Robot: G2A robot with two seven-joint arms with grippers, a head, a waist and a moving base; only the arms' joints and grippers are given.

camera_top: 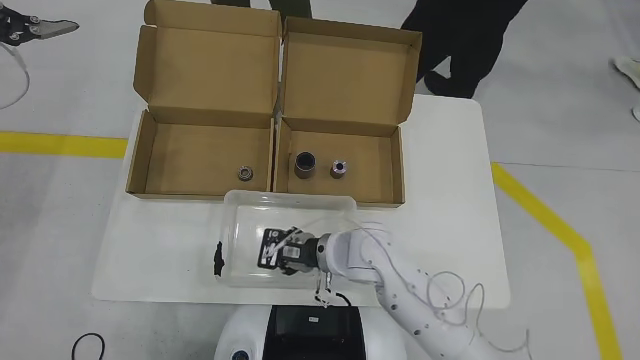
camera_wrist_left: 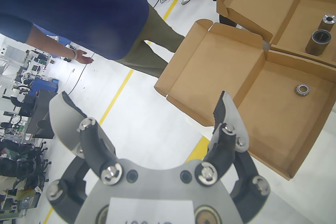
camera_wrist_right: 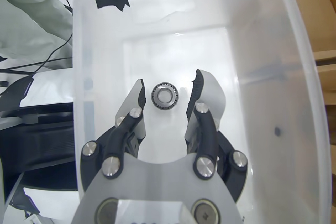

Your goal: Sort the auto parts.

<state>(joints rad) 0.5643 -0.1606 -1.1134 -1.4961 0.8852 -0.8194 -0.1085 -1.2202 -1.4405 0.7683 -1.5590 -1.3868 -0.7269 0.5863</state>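
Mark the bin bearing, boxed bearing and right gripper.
bin bearing (camera_wrist_right: 155, 96), right wrist view, outer ring.
boxed bearing (camera_wrist_left: 297, 90), left wrist view, outer ring.
right gripper (camera_wrist_right: 169, 80), right wrist view, between fingertips.

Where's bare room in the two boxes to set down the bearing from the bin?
Left box: floor bare from its outer wall to the ring, which lies near the shared wall. Right box: bare between the bushing and its outer wall; crowded toward the shared wall, where the sleeve and bushing stand close together.
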